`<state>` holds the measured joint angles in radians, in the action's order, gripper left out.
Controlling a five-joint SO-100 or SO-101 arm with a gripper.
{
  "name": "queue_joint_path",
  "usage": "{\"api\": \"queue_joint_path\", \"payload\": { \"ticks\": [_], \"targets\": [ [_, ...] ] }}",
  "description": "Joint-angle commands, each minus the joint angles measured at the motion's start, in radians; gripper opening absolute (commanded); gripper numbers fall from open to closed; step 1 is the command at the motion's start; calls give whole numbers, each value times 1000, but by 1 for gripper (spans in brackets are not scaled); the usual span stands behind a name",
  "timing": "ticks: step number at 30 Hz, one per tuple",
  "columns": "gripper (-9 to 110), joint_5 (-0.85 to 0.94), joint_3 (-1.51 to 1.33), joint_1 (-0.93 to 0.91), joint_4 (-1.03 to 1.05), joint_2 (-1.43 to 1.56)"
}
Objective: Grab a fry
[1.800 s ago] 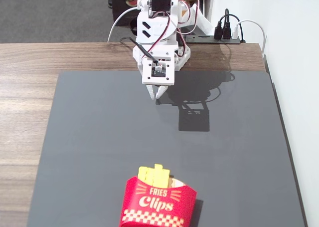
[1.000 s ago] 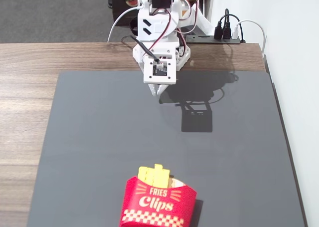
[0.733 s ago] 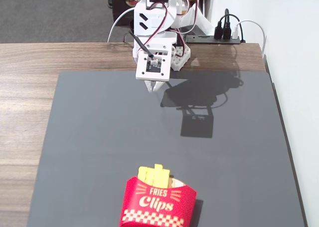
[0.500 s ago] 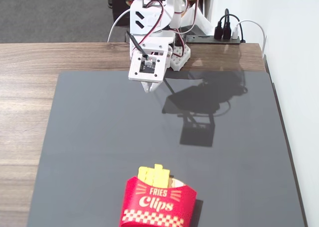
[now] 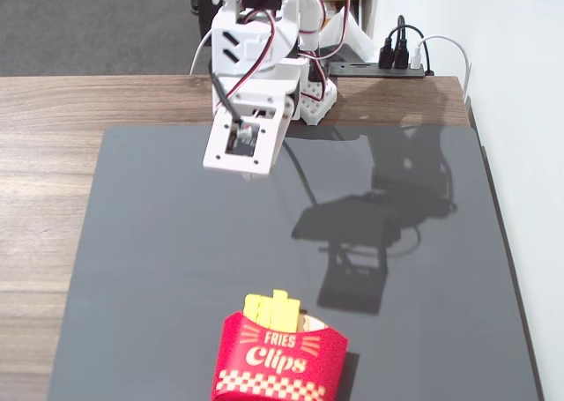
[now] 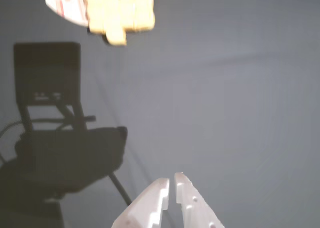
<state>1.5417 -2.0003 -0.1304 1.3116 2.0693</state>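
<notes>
Several bright yellow fries (image 5: pixel 271 308) stand bunched in a red "Fries Clips" carton (image 5: pixel 280 359) near the front of the dark mat. In the wrist view the fries (image 6: pixel 120 12) and a bit of the carton (image 6: pixel 62 5) show at the top left, blurred. My white gripper (image 5: pixel 254 172) hangs over the far part of the mat, well away from the carton. In the wrist view the gripper (image 6: pixel 171 180) enters from the bottom edge. Its jaws stand almost together with only a thin slit between them and nothing in it.
A dark grey mat (image 5: pixel 176 242) covers a wooden table (image 5: pixel 44 154). The arm's base (image 5: pixel 313 101) stands at the mat's far edge. A black power strip (image 5: pixel 379 66) with plugs lies behind it, and a white wall (image 5: pixel 529 154) runs along the right. The arm's shadow (image 5: pixel 361 233) falls on the mat.
</notes>
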Motion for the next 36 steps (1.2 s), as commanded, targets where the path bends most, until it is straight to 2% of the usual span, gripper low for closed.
{"api": "queue_joint_path", "payload": {
  "ticks": [1, 16, 23, 36],
  "targets": [
    [1, 20, 144, 3, 6, -91],
    [4, 35, 545, 69, 3, -571],
    [20, 81, 568, 51, -32, -649],
    [20, 91, 660, 37, -107, -819]
  ]
}}
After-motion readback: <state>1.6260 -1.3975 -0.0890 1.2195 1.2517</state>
